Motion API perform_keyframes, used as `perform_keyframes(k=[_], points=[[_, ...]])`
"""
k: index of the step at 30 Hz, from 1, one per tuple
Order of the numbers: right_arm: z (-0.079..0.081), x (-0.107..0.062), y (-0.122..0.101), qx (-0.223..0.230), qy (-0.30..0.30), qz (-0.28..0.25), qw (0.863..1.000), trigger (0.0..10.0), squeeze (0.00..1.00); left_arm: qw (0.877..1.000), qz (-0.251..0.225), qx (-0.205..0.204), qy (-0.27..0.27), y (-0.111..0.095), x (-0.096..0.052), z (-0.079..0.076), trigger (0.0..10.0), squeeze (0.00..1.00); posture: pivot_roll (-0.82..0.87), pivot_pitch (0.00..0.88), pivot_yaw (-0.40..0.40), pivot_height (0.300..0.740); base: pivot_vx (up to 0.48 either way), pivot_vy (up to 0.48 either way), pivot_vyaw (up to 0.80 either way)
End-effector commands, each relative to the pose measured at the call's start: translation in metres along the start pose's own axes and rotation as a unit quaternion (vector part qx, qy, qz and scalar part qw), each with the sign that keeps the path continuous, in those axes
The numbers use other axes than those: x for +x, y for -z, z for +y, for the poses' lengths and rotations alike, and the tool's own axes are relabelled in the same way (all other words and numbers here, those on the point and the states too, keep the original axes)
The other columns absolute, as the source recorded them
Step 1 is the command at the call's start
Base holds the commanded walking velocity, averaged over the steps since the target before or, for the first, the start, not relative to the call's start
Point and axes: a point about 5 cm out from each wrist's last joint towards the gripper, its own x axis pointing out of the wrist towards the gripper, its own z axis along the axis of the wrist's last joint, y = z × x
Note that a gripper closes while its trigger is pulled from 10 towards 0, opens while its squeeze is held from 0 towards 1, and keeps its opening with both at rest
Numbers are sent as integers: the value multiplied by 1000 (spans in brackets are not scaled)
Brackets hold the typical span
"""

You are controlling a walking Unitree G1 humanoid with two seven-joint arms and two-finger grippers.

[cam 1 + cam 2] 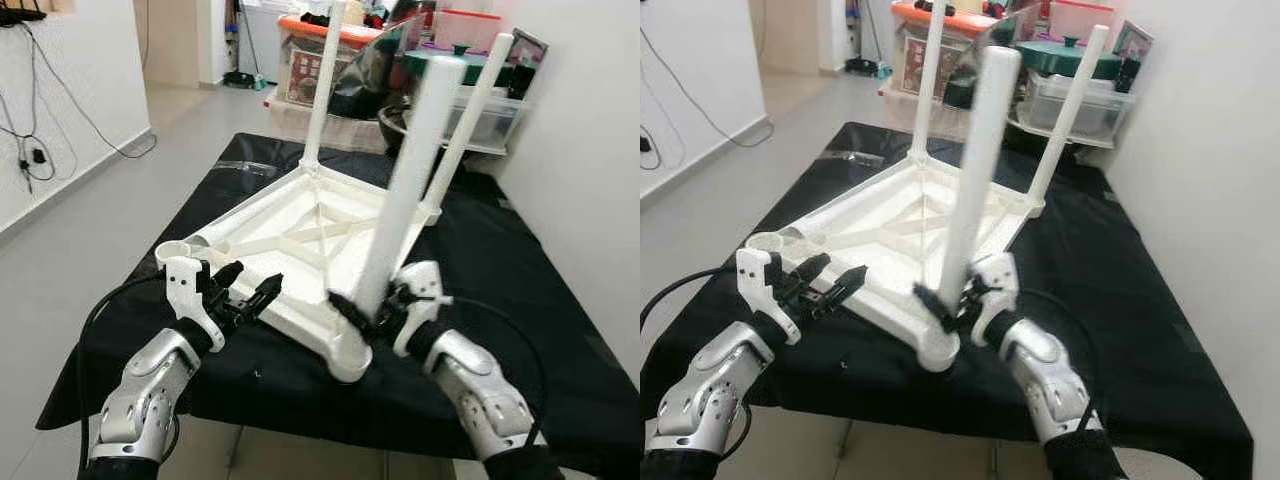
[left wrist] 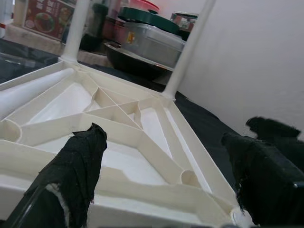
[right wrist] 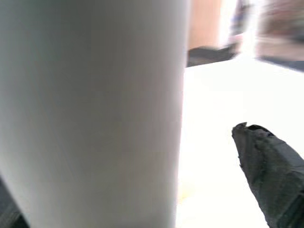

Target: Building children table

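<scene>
A white plastic table top (image 1: 300, 235) lies upside down on the black-covered table (image 1: 520, 300). Two white legs stand in its far corners, one on the left (image 1: 325, 80) and one on the right (image 1: 470, 120). A third leg (image 1: 405, 190) rises tilted from the near right corner socket (image 1: 347, 362). My right gripper (image 1: 368, 305) is open with this leg's base between its fingers; in the right wrist view one finger (image 3: 268, 171) stands apart from the leg (image 3: 90, 109). My left gripper (image 1: 253, 280) is open at the top's near edge. A loose leg (image 1: 215, 232) lies along the top's left side.
Plastic storage boxes (image 1: 330, 60), a green-lidded pot (image 1: 1065, 55) and other clutter stand behind the table. A white wall (image 1: 590, 150) runs close along the right. Open floor (image 1: 90, 220) lies to the left, with cables (image 1: 30, 150) on the left wall.
</scene>
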Motion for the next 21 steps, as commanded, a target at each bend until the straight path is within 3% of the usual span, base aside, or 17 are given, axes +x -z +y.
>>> perform_keyframes(k=[1, 3, 4, 7, 15, 17, 18, 21], points=[[-29, -5, -5, -12, 126, -15, 992, 10000, 1000, 1000, 7, -1, 5, 2, 0, -1, 10000, 0, 75, 0, -123, 740, 0, 0, 0], [-48, -13, -1, -12, 228, -10, 974, 10000, 1000, 1000, 7, -1, 5, 2, 0, -1, 10000, 0, 75, 0, -124, 740, 0, 0, 0], [-48, -13, -1, -12, 228, -10, 974, 10000, 1000, 1000, 7, -1, 5, 2, 0, -1, 10000, 0, 75, 0, -124, 740, 0, 0, 0], [-62, -22, 6, -13, 307, 5, 951, 10000, 1000, 1000, 7, -1, 5, 2, 0, -2, 10000, 0, 73, 0, -124, 740, 0, 0, 0], [-67, -22, 10, -20, 347, 18, 938, 10000, 1000, 1000, 6, -2, 5, 2, 1, -2, 10000, 0, 74, 0, -125, 740, 0, 0, 0], [-74, -23, 9, -38, 379, 21, 925, 10000, 1000, 1000, 5, -1, 4, 2, 1, -2, 10000, 0, 77, 0, -132, 740, 0, 0, 0], [-74, -23, 9, -38, 379, 21, 925, 10000, 1000, 1000, 5, -1, 4, 2, 1, -2, 10000, 0, 77, 0, -132, 740, 0, 0, 0], [-96, -35, 5, -50, 469, 19, 882, 10000, 1000, 1000, 3, -1, 1, 2, 1, -2, 10000, 0, 79, 0, -135, 740, 0, 0, 0]])
